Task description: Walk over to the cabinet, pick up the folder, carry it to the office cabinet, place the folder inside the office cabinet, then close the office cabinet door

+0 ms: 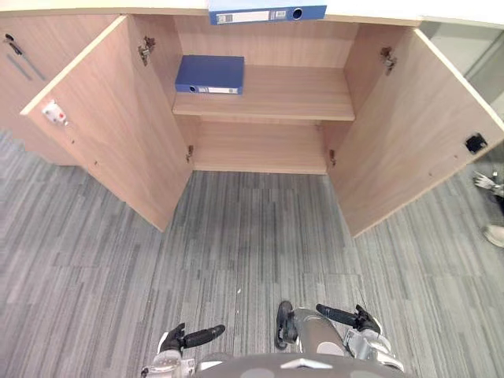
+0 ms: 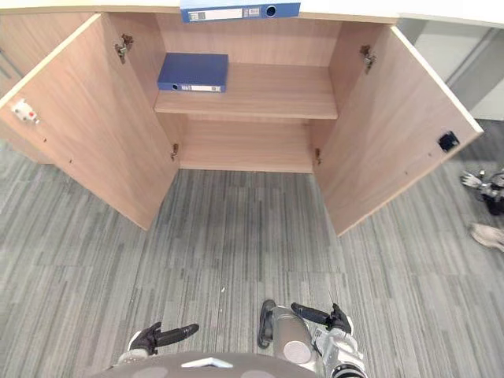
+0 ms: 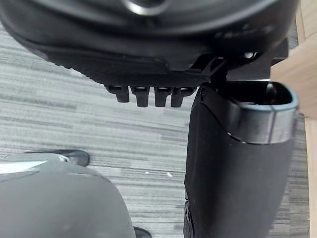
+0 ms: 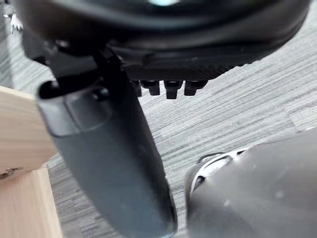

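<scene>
A blue folder [image 1: 209, 75] lies flat on the left part of the shelf inside the wooden office cabinet [image 1: 272, 94], whose two doors stand wide open. A second blue folder [image 1: 268, 13] lies on the cabinet's top, its spine hanging over the front edge. My left hand [image 1: 193, 338] and right hand [image 1: 344, 316] hang low in front of me, well short of the cabinet. In the wrist views the left hand's fingers [image 3: 148, 94] and the right hand's fingers [image 4: 168, 88] are straight and hold nothing.
The left door [image 1: 110, 126] and right door [image 1: 413, 134] swing out over the grey striped carpet [image 1: 244, 236], leaving a lane between them up to the shelf. A person's shoe [image 1: 494, 234] shows at the right edge. The lower compartment [image 1: 260, 146] holds nothing.
</scene>
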Available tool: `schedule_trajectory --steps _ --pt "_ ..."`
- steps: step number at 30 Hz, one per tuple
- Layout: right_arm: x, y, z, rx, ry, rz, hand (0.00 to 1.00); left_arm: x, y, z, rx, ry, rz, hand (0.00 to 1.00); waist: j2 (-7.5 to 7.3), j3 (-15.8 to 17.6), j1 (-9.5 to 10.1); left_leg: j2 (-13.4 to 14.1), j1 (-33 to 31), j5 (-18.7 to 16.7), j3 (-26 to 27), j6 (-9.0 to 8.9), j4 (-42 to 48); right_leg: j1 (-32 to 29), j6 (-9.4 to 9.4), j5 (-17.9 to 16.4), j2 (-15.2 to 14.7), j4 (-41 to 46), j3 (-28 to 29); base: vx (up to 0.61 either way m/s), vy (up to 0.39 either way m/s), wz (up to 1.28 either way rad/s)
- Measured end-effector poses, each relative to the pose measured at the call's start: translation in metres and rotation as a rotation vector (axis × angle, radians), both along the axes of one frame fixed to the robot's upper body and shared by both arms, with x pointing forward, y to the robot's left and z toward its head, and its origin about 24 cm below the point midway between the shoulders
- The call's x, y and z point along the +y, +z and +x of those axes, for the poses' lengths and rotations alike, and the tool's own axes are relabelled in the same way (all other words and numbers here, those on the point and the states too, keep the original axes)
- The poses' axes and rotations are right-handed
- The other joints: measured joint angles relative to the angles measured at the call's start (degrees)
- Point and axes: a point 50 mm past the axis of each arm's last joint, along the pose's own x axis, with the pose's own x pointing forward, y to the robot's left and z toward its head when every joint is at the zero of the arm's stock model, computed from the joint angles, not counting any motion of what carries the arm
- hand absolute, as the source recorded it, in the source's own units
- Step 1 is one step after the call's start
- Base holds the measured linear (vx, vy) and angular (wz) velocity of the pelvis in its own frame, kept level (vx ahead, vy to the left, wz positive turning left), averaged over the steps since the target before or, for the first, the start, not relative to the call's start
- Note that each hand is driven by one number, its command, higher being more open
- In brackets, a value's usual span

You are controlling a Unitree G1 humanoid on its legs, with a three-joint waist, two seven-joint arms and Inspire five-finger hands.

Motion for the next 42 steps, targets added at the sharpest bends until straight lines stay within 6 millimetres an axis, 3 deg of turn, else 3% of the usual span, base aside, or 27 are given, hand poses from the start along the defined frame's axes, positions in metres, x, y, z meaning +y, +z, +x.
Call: schedule_trajectory --steps 3,5,8,10,12,13,14,15,17,18,19,20,22,24,26,28,29,30,33,35,37,38,42 --pt "0.003 -0.001 -0.002 0.004 -0.018 0.010 1.00 0.000 0.005 0.012 -0.069 0.039 -0.006 1.00 0.34 0.7 1.19 6.8 -10.1 -2.0 4.5 0.21 24.0 9.7 -0.64 -0.4 2.3 -6.4 0.2 0.46 -0.194 -0.04" --pt "0.005 0.000 0.001 -0.012 -0.021 0.010 1.00 -0.001 0.009 0.021 -0.109 0.032 -0.001 1.00 0.18 0.8 1.51 8.0 -15.0 -3.5 6.1 0.45 25.1 13.3 -1.03 -0.7 2.3 -9.0 0.5 0.30 -0.046 -0.17" --pt "0.010 0.002 0.005 -0.034 -0.037 0.023 1.00 -0.002 0.014 0.036 -0.160 0.024 -0.002 1.00 -0.20 0.9 2.63 7.9 -20.2 -4.6 8.9 0.75 16.4 16.3 -0.72 -0.8 1.6 -11.8 1.4 0.25 0.050 -0.24" --pt "0.013 0.002 0.006 -0.039 -0.058 0.039 1.00 -0.008 0.017 0.048 -0.190 0.019 -0.014 1.00 -1.00 1.4 2.82 5.3 -22.3 -3.5 8.9 1.29 4.9 18.4 1.44 -2.2 -0.4 -12.4 1.9 0.25 0.152 -0.13" --pt "0.011 0.000 -0.001 -0.023 -0.068 0.033 1.00 -0.019 0.017 0.053 -0.212 0.026 -0.044 1.00 -1.10 1.2 2.97 3.2 -22.8 3.6 8.5 1.93 -4.7 19.9 4.18 -4.1 -2.1 -12.9 2.6 0.36 0.308 -0.19" --pt "0.014 -0.001 -0.002 -0.015 -0.067 0.040 1.00 -0.018 0.017 0.054 -0.215 0.012 -0.044 1.00 -1.98 0.9 3.17 1.6 -21.9 6.5 9.2 3.91 -5.0 20.6 5.27 -5.5 -3.7 -12.9 4.3 0.41 0.336 -0.29" --pt "0.018 -0.002 -0.003 -0.013 -0.068 0.051 1.00 -0.015 0.017 0.054 -0.213 0.009 -0.035 1.00 -3.02 0.4 3.04 1.0 -21.9 5.2 9.9 4.54 -4.6 20.5 5.03 -6.0 -4.7 -12.7 4.7 0.45 0.315 -0.36" --pt "0.022 -0.003 -0.005 -0.008 -0.069 0.062 1.00 -0.011 0.018 0.055 -0.215 0.017 -0.026 1.00 -4.09 0.1 3.13 0.5 -21.9 2.6 11.0 5.09 -2.8 20.1 5.16 -6.3 -5.8 -11.3 5.7 0.38 0.250 -0.36" --pt "0.023 -0.003 -0.007 0.000 -0.068 0.066 1.00 -0.011 0.017 0.054 -0.208 0.020 -0.024 1.00 -4.42 -0.2 4.06 0.5 -19.8 -0.2 13.2 5.67 -1.3 17.6 5.53 -6.5 -7.1 -3.7 8.0 0.35 0.235 -0.49" --pt "0.023 -0.003 -0.007 -0.001 -0.063 0.062 1.00 -0.011 0.017 0.052 -0.200 0.018 -0.024 1.00 -4.48 -0.2 4.02 0.3 -18.0 -1.5 14.1 5.99 -1.5 14.4 5.87 -6.5 -8.1 4.4 8.9 0.39 0.289 -0.44" --pt "0.021 -0.003 -0.006 -0.002 -0.050 0.054 1.00 -0.008 0.015 0.049 -0.179 0.010 -0.017 1.00 -4.79 -0.3 3.58 -1.1 -14.9 -2.8 14.7 6.75 -2.5 8.0 8.63 -5.4 -10.3 19.5 10.5 0.39 0.284 -0.29" --pt "0.021 -0.003 -0.007 -0.001 -0.048 0.054 1.00 -0.008 0.014 0.047 -0.168 0.007 -0.015 1.00 -5.06 -0.4 3.30 -1.5 -13.6 -3.3 14.8 7.05 -2.8 5.9 9.19 -5.6 -10.9 25.0 10.7 0.48 0.285 -0.08" --pt "0.020 -0.002 -0.005 -0.003 -0.030 0.043 1.00 -0.007 0.011 0.041 -0.133 0.016 -0.010 1.00 -5.15 -0.4 2.59 -2.2 -8.6 -4.2 14.7 7.31 -4.7 0.5 8.27 -6.2 -11.2 34.9 9.5 0.42 0.110 0.07" --pt "0.018 0.000 0.001 -0.026 -0.026 0.036 1.00 -0.008 0.011 0.040 -0.132 0.029 -0.019 1.00 -4.67 -0.3 2.21 -2.3 -4.5 -4.2 14.6 7.23 -8.4 -4.1 6.05 -7.8 -10.0 35.4 7.3 0.39 0.004 0.09" --pt "0.013 0.002 0.004 -0.034 -0.023 0.024 1.00 -0.012 0.009 0.037 -0.119 0.032 -0.029 1.00 -3.65 -0.3 2.05 -1.2 -0.7 -4.0 14.6 6.86 -11.5 -7.4 4.76 -9.1 -7.6 29.0 5.2 0.45 -0.085 0.09" --pt "0.009 0.002 0.004 -0.036 -0.020 0.015 1.00 -0.017 0.006 0.033 -0.101 0.032 -0.044 1.00 -2.37 -0.8 1.59 0.2 2.0 -3.5 14.2 5.93 -13.9 -9.8 4.59 -7.8 -4.4 17.0 4.7 0.47 -0.139 0.21" --pt "0.011 0.001 0.000 -0.025 -0.020 0.021 1.00 -0.013 0.005 0.028 -0.087 0.028 -0.038 1.00 -3.14 -1.2 0.96 -0.9 3.5 -3.0 13.1 4.50 -15.6 -9.1 4.08 -0.1 -3.2 4.8 5.5 0.52 -0.177 0.32" --pt "0.008 -0.001 -0.005 -0.009 -0.033 0.026 1.00 -0.017 0.003 0.026 -0.074 0.036 -0.049 1.00 -1.95 -1.6 1.08 0.2 5.8 -3.1 11.5 3.12 -17.0 -8.4 0.71 5.6 -2.3 4.8 5.3 0.52 -0.177 0.24" --pt "0.001 0.001 -0.004 -0.012 -0.024 0.004 1.00 -0.034 0.002 0.032 -0.089 0.045 -0.096 1.00 0.51 -2.6 0.88 2.1 5.5 1.5 10.7 1.13 -17.7 -7.1 -1.02 2.5 -1.4 4.7 3.2 0.49 -0.230 0.24" --pt "0.001 0.000 -0.005 -0.004 -0.023 0.006 1.00 -0.041 0.005 0.041 -0.119 0.040 -0.115 1.00 0.50 -2.2 0.70 3.8 4.7 3.4 9.6 0.62 -13.1 -2.7 -1.28 1.4 -1.2 1.8 0.7 0.25 -0.232 0.69" --pt "0.003 -0.001 -0.008 0.001 -0.017 0.007 1.00 -0.048 0.009 0.051 -0.166 0.030 -0.135 1.00 -0.31 -1.6 1.07 7.9 -0.7 2.4 9.2 -0.21 2.2 3.6 -1.23 0.5 -0.4 -2.6 -1.4 0.14 -0.223 0.64" --pt "0.004 -0.001 -0.007 -0.001 -0.017 0.007 1.00 -0.050 0.010 0.052 -0.174 0.030 -0.139 1.00 -0.54 -1.7 1.16 8.6 -2.2 1.6 9.5 -0.09 4.6 4.4 -1.13 0.5 -0.2 -3.4 -1.6 0.02 -0.111 0.23" --pt "0.005 -0.001 -0.007 0.001 -0.022 0.007 1.00 -0.056 0.012 0.057 -0.189 0.022 -0.154 1.00 -0.31 -2.0 1.22 8.1 -8.4 -1.6 12.4 0.18 1.1 6.6 0.14 0.4 -0.1 -6.0 -1.4 0.03 0.022 -0.01"
